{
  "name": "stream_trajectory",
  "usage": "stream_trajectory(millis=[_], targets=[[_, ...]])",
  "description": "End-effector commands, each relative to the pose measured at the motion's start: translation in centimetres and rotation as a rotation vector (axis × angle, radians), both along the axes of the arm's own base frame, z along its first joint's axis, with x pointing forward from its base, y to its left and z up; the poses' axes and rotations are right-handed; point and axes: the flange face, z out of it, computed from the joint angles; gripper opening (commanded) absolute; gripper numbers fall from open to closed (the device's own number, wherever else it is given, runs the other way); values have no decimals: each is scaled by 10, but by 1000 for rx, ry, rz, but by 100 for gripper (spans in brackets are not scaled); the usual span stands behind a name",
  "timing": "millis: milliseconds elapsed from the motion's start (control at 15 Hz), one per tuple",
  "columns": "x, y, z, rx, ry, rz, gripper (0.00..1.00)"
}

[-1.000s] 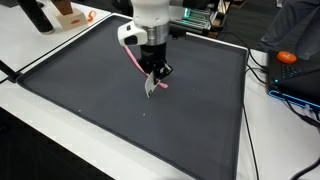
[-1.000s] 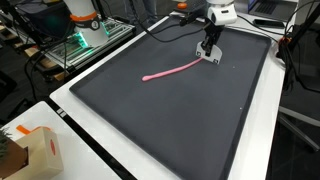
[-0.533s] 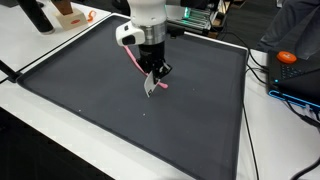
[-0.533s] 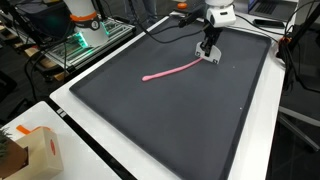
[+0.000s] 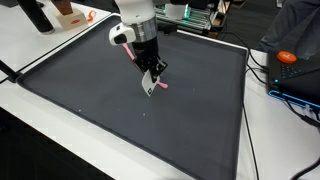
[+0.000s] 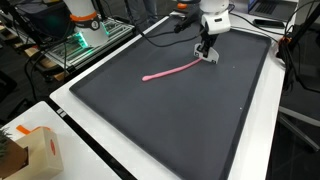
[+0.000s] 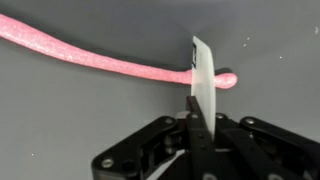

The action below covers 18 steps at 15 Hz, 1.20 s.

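A long pink strip lies on the dark mat. In the wrist view it runs from the top left to an end at centre right. My gripper is shut on a thin white flat piece, held upright on its edge. Its tip stands at the strip's right end; whether it touches I cannot tell. In both exterior views the gripper hangs low over the mat with the white piece pointing down at that end. The arm hides part of the strip.
A white border frames the mat. An orange object and cables lie on the table to one side. A cardboard box sits at a near corner. Green-lit equipment stands beyond the mat.
The arm above the wrist has swung a little to the left in the first exterior view. The gripper stays shut on the white piece at the strip's end. The strip has not moved.
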Motion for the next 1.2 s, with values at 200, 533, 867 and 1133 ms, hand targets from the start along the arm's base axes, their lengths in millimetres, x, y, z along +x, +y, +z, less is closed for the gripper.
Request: stream_trajectory(millis=[200, 533, 867, 1133], targets=[[-45, 10, -58, -42, 123, -89, 1], [-53, 14, -59, -77, 138, -184, 1], [-60, 16, -59, -88, 155, -220, 1], [-62, 20, -61, -114, 154, -243, 1]])
